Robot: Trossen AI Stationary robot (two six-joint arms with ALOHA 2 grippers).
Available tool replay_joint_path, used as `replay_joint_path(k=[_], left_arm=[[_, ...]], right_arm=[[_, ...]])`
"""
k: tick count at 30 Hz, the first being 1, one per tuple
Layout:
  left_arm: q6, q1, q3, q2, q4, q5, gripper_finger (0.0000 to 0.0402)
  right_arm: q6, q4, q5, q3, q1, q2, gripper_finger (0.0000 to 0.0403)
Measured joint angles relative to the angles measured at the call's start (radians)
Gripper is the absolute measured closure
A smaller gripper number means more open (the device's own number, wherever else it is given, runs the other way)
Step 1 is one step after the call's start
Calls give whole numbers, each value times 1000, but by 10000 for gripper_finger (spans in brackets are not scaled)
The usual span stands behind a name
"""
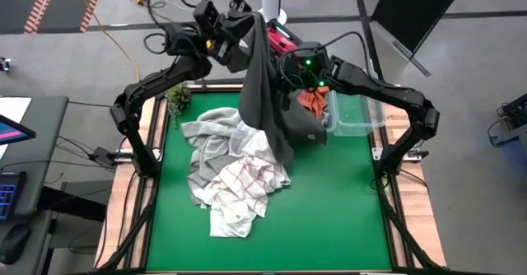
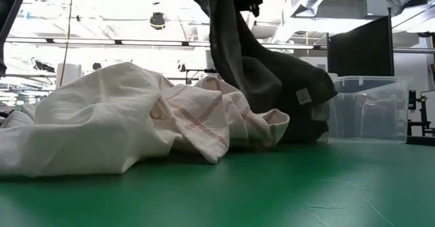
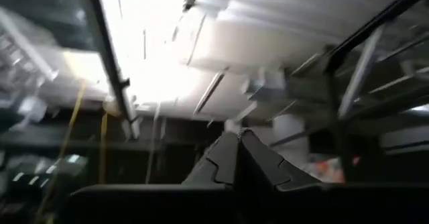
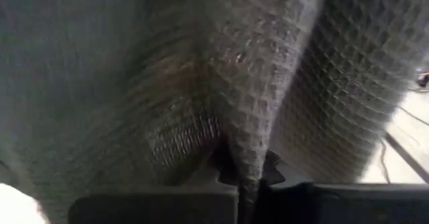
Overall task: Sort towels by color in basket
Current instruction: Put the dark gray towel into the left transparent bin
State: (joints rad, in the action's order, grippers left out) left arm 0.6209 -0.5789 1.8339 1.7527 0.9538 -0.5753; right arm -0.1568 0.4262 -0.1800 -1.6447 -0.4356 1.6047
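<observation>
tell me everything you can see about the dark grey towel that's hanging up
The dark grey towel is a soft waffle-weave cloth, its grid texture clear in the right wrist view. It hangs in a long drape from the left gripper, raised at the table's far side. The right gripper is shut on a fold lower down. Its lower end, bearing a small white tag, lies bunched beside the clear plastic bin, against the pale towel pile.
</observation>
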Motion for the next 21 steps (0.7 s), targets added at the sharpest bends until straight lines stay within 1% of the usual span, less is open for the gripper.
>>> replay_joint_path(k=[2, 4, 9, 12, 14, 17, 21], left_arm=[[-32, -4, 0, -5, -65, 6, 380], [-78, -5, 0, -13, -129, 21, 354], [-160, -19, 0, -44, -250, 31, 269], [-197, -35, 0, -65, -345, 27, 220], [-219, -47, 0, -80, -387, 2, 197], [-224, -66, 0, -103, -430, -22, 181], [-245, -87, 0, -124, -486, -23, 178]], right_arm=[[-1, 16, 6, 0, -14, -27, 382], [-1, 32, 15, 0, -31, -60, 384], [-1, 49, 50, 0, -88, -156, 384], [-1, 9, 104, 0, -128, -218, 384], [-2, -40, 131, 0, -158, -257, 382], [-19, -165, 134, 0, -204, -304, 381], [-55, -358, 132, -2, -250, -344, 384]])
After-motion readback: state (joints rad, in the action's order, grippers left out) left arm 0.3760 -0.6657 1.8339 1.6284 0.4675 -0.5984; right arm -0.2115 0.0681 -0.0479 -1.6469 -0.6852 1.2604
